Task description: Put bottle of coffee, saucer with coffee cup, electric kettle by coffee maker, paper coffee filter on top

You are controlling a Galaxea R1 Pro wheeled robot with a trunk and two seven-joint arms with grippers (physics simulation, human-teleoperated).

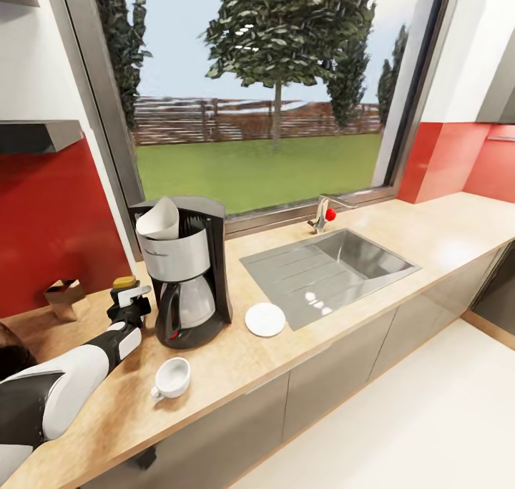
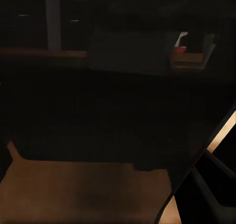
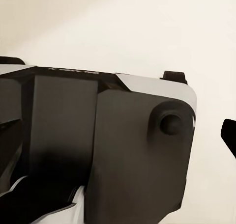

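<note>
Sunlit wooden tabletop (image 1: 429, 238) carries the coffee maker (image 1: 187, 270), paper filter (image 1: 159, 219) already on top, saucer (image 1: 265, 319) and cup (image 1: 172, 377) apart, while the left end effector (image 1: 131, 299), opening unclear, sets the coffee bottle (image 1: 124, 284) beside the machine.

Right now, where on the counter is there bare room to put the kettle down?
Bare wood lies along the countertop's far end, past the sink. A smaller patch sits at the front edge, between the cup and the saucer. It is crowded left of the coffee maker, where the left pincer reaches.
</note>
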